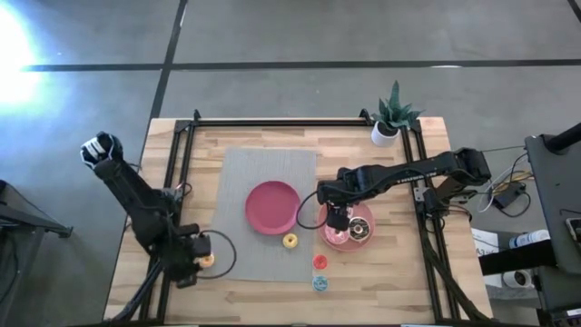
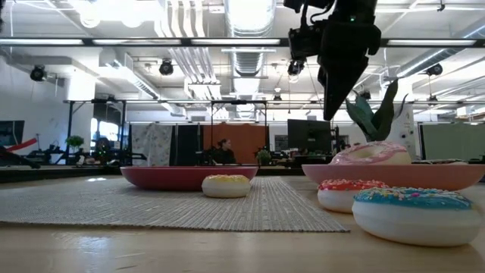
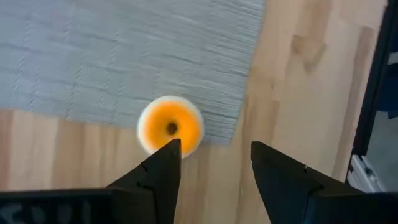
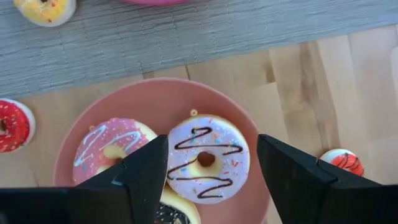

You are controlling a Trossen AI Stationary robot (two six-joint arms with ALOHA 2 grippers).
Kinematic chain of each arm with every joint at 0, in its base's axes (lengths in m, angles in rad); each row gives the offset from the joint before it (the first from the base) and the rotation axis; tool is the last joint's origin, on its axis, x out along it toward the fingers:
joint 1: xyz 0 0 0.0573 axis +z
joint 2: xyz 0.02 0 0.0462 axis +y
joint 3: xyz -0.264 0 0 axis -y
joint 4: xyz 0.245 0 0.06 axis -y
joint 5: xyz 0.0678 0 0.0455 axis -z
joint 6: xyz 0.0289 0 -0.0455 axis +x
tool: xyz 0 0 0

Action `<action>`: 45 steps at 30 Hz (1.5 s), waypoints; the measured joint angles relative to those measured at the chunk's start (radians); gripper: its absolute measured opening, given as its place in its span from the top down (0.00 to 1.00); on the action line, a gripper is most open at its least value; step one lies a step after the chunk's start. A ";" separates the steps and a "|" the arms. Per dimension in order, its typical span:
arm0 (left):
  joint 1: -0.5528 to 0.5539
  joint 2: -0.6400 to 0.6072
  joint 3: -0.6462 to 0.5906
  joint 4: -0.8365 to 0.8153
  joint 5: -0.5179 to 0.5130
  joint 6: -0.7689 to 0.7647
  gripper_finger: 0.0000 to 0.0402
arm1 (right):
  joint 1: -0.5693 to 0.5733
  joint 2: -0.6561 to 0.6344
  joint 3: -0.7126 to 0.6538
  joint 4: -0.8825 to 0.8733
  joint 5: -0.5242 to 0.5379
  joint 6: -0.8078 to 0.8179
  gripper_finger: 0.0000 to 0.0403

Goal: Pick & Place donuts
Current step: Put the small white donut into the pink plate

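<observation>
Donuts are split between table and plate: in the high view's lower middle sit the blue donut (image 1: 320, 283) and red donut (image 1: 320, 262), then the yellow donut (image 1: 290, 242) on the grey mat (image 1: 263, 173). Just right, the right gripper (image 1: 338, 219) hovers open and empty over the salmon plate (image 1: 334, 238); best lift clear without nudging the lilac donut (image 4: 208, 159). At lower left, the left gripper (image 3: 214, 152) is open beside an orange donut (image 3: 170, 126).

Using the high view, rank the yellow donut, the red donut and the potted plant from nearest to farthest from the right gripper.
From the right gripper, over the pink plate:
1. Yellow donut, on the grey mat beside the red plate.
2. Red donut, on bare wood, nearly as close.
3. Potted plant, at the table's far edge.
</observation>
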 joint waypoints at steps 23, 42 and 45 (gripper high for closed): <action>-0.064 0.296 0.079 -0.026 -0.112 -0.058 0.58 | -0.003 0.000 -0.001 0.024 0.026 0.014 0.42; -0.065 0.295 0.026 -0.009 -0.164 -0.083 0.65 | -0.002 0.000 -0.001 0.025 0.024 0.022 0.42; -0.064 0.295 0.025 -0.009 -0.161 -0.092 0.72 | -0.002 0.000 -0.001 0.025 0.024 0.022 0.42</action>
